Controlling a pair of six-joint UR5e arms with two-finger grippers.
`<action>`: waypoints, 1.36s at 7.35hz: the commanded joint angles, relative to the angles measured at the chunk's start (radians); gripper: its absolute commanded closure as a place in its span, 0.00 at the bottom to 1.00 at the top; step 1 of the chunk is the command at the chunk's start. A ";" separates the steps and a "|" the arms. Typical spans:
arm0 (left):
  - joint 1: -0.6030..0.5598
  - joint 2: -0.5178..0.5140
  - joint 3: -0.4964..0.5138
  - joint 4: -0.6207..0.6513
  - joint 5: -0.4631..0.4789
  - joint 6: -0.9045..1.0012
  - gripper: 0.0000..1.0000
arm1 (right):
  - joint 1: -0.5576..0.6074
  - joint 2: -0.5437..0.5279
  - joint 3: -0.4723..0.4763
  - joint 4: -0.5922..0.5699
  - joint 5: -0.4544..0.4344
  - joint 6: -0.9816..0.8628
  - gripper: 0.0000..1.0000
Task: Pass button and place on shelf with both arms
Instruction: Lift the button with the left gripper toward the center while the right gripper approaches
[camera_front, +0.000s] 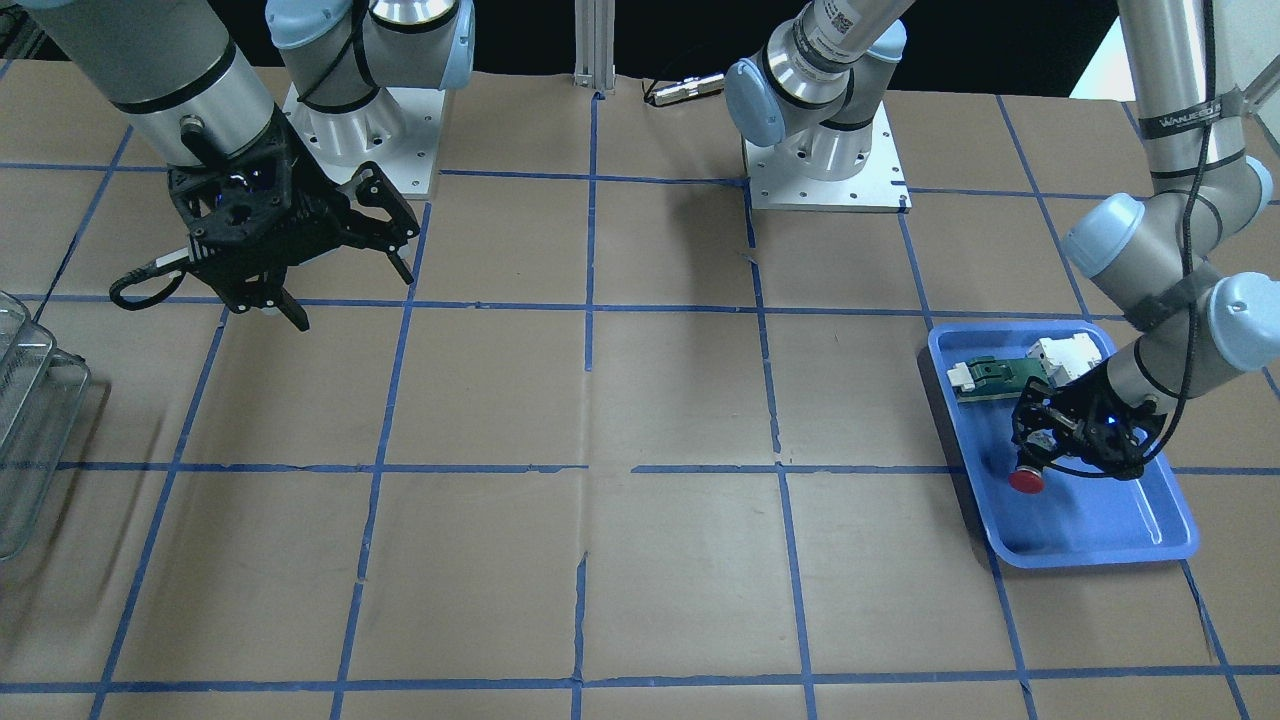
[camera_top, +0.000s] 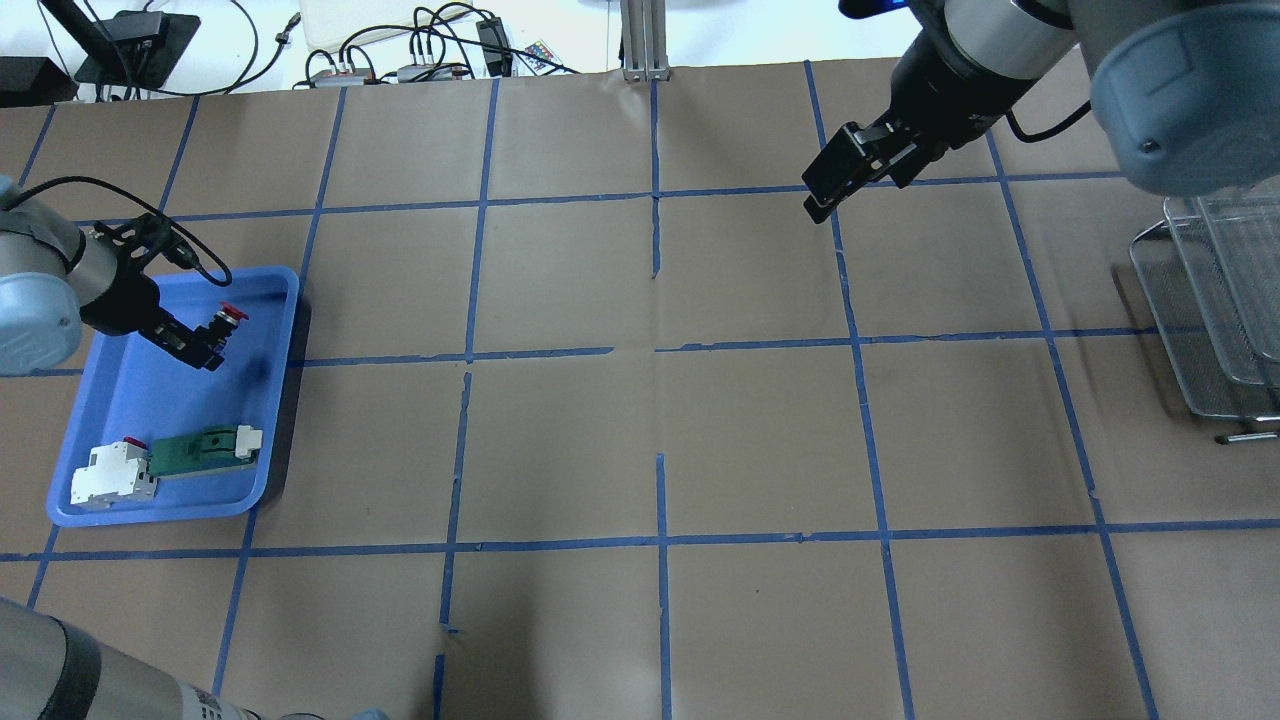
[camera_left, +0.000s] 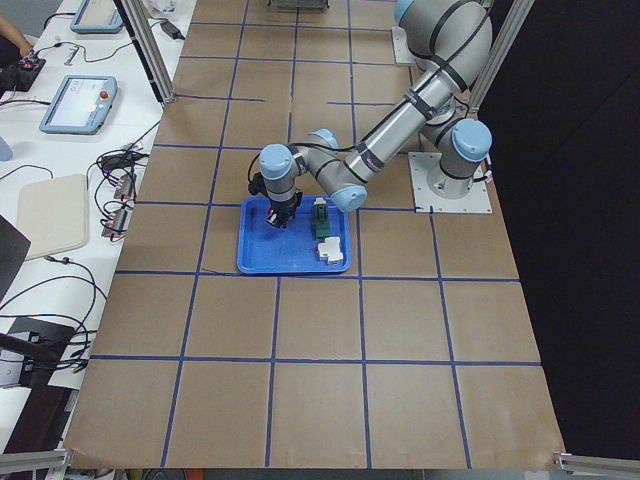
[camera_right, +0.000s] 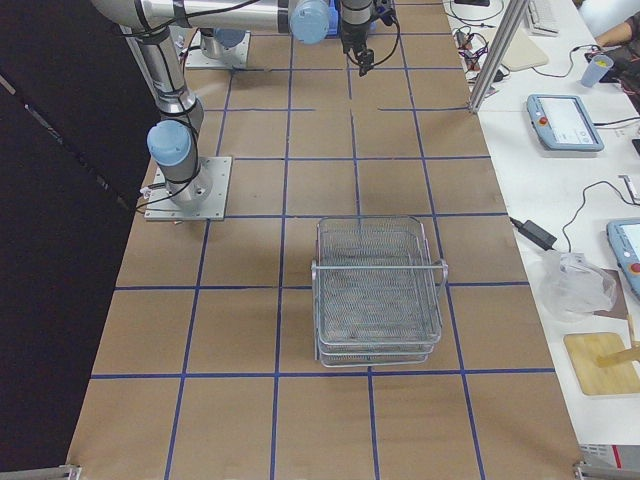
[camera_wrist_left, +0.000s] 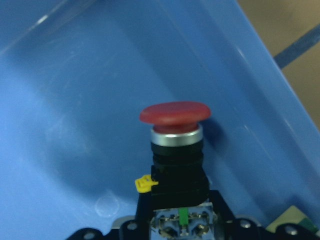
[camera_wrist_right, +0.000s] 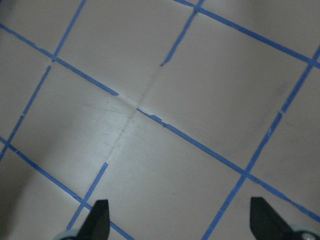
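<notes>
The left gripper (camera_top: 210, 338) is clamped on the black body of the button (camera_top: 232, 313), holding it just over the blue tray (camera_top: 150, 400) near its rim; the pickup looks done, but the pass and placing remain. The table (camera_top: 760, 440) offers free room mid-way. Farther off, the right gripper (camera_front: 352, 296) hangs spread wide and empty, with the shelf (camera_right: 378, 300) beyond it
</notes>
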 joint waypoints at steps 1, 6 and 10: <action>-0.051 0.058 0.080 -0.163 -0.109 0.141 1.00 | 0.003 -0.003 0.000 -0.022 0.117 -0.311 0.00; -0.372 0.127 0.178 -0.329 -0.246 0.093 1.00 | 0.000 0.002 -0.001 -0.041 0.310 -0.900 0.00; -0.651 0.136 0.290 -0.326 -0.441 0.000 1.00 | -0.016 0.002 0.044 -0.013 0.322 -1.072 0.00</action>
